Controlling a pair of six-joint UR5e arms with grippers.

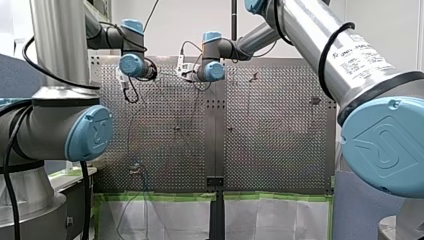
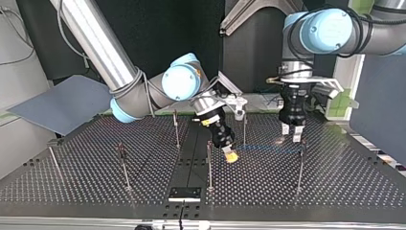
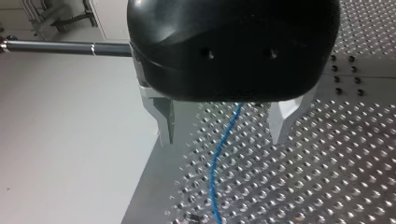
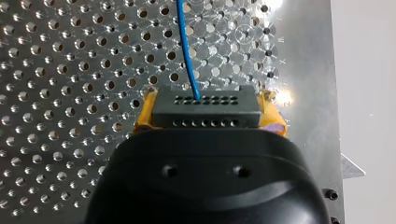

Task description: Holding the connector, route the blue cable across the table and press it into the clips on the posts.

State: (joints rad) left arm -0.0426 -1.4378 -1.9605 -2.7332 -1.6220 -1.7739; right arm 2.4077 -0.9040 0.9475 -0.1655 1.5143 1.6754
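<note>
Table (image 2: pixel 95 187): perforated metal, filling the lower part of the top view, with thin rods standing on it.
My right arm (image 2: pixel 95 38): comes in at the top view's upper left and reaches down to the table's middle, with its wrist tilted.
My left arm (image 2: pixel 325 31): comes in at the top view's right, with its wrist pointing straight down over the table.
Posts (image 2: pixel 209 165): slim and upright, spread across the table. One stands just beside my right arm's jaws and another near my left arm's jaws.
My left arm's jaws: wide apart and holding nothing. The metal fingers (image 3: pixel 164 122) stand on either side of the blue cable, apart from it, well above the table.
My right arm's jaws: clamped on the connector, with a yellow pad (image 4: pixel 144 119) at each side.
Blue cable (image 3: pixel 214 177): runs out of the connector and over the table. In the top view it is a faint line from my right arm's jaws toward my left arm's jaws.
Connector (image 4: pixel 205 112): a black block with two rows of small holes, held between the yellow pads near the table's middle.
</note>
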